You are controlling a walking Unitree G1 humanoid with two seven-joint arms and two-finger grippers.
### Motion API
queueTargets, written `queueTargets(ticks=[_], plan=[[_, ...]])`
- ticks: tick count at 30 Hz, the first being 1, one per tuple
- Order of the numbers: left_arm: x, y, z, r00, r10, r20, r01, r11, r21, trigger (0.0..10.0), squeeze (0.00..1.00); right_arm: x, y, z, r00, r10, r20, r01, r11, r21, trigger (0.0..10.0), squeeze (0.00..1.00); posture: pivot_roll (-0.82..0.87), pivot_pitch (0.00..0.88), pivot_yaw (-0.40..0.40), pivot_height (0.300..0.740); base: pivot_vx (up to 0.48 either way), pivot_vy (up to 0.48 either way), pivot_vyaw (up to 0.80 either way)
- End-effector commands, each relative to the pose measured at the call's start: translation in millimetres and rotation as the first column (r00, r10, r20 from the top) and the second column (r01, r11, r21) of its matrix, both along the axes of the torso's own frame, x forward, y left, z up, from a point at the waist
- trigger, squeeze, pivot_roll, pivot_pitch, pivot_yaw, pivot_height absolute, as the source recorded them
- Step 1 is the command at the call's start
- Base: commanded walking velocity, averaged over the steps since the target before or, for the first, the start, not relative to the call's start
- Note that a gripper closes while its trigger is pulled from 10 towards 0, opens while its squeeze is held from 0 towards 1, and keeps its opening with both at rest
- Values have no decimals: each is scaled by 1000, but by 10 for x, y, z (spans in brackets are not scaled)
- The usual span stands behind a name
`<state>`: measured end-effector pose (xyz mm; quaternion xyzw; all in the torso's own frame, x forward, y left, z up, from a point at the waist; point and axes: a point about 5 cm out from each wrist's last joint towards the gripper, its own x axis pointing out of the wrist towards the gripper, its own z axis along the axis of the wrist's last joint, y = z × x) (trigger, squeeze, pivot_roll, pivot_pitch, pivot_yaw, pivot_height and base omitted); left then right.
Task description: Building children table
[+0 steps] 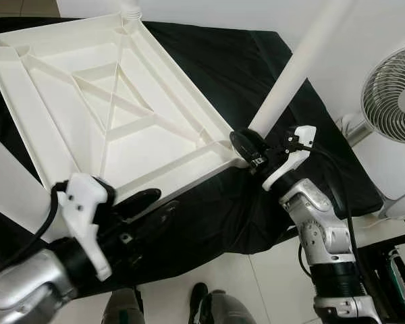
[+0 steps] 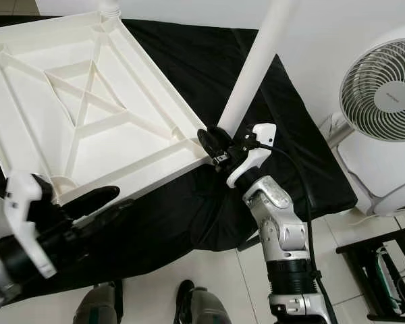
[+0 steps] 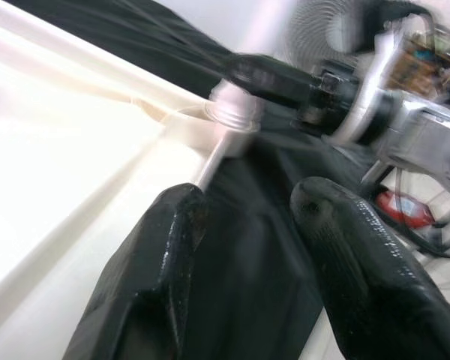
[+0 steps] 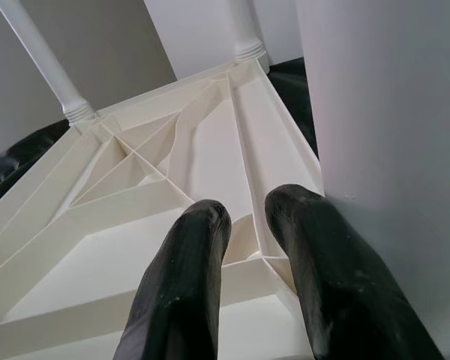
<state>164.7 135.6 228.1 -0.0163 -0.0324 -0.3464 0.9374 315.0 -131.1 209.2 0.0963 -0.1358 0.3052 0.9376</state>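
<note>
Reaching to the near right corner of the upturned white tabletop (image 1: 115,108), the right end effector (image 2: 216,145) sits at the base of a white table leg (image 1: 293,74) standing in that corner socket; its black fingers (image 4: 187,285) are slightly parted, and whether they press on the leg I cannot tell. The left end effector (image 1: 145,206) hovers at the tabletop's near edge, fingers apart and holding nothing. Ribs cross the tabletop's underside, and other legs (image 4: 41,56) stand in its far corners. It lies on a bench draped in black cloth (image 1: 223,61). A white fan (image 2: 385,88) stands to the right, on the floor.
</note>
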Motion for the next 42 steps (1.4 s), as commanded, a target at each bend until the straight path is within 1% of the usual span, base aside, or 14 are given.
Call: queueTargets(ticks=[1,2,6,11,14,18,22,32,33,34,36,38,40,42], plan=[[-29,-2,41,997,61,54,-62,998,4,10000,0,38,-125,-25,998,-53,-17,52,998,-19,10000,0,229,271,-174,740,0,0,0],[-36,-3,52,991,96,90,-97,995,2,10000,0,57,-120,-26,999,-48,-17,47,999,-25,10000,0,229,271,-174,740,0,0,0],[-68,-36,22,989,93,116,-97,995,33,10000,0,96,-105,-28,999,-35,-19,35,999,-25,10000,0,243,277,-181,740,0,0,0],[-120,88,29,982,138,130,-136,990,-29,10000,0,147,-53,-64,1000,-8,-24,8,999,-35,10000,0,261,285,-188,740,0,0,0],[-129,92,26,979,150,141,-146,988,-38,10000,0,160,-45,-69,1000,-3,-25,2,999,-36,10000,0,261,285,-188,740,0,0,0],[-166,71,4,982,106,158,-107,994,-2,10000,0,197,58,-91,998,57,-35,-58,997,-41,10000,0,268,287,-187,740,0,0,0],[-230,38,-45,990,11,139,-18,999,47,10000,0,200,243,-98,985,167,-37,-169,983,-67,10000,0,270,288,-186,740,0,0,0],[-307,23,-165,998,-32,57,30,999,46,10000,0,203,345,-62,975,222,-21,-223,973,-63,10000,0,273,295,-185,740,0,0,0],[-307,23,-165,998,-32,57,30,999,46,10000,0,203,345,-62,975,222,-21,-223,973,-63,10000,0,273,295,-185,740,0,0,0],[-288,24,-210,998,-30,46,28,999,44,10000,0,146,396,-99,961,275,-27,-277,958,-82,10000,0,277,296,-189,740,0,0,0],[-288,24,-210,998,-30,46,28,999,44,10000,0,146,396,-99,961,275,-27,-277,958,-82,10000,0,277,296,-189,740,0,0,0],[-151,0,-258,999,-4,39,4,1000,16,10000,0,16,484,-172,930,365,-39,-367,924,-110,10000,0,271,289,-189,740,0,0,0],[-33,-29,-255,998,14,53,-15,1000,12,10000,0,-62,521,-194,916,399,-38,-401,909,-116,10000,0,261,284,-186,740,0,0,0],[-33,-29,-255,998,14,53,-15,1000,12,10000,0,-62,521,-194,916,399,-38,-401,909,-116,10000,0,261,284,-186,740,0,0,0]])
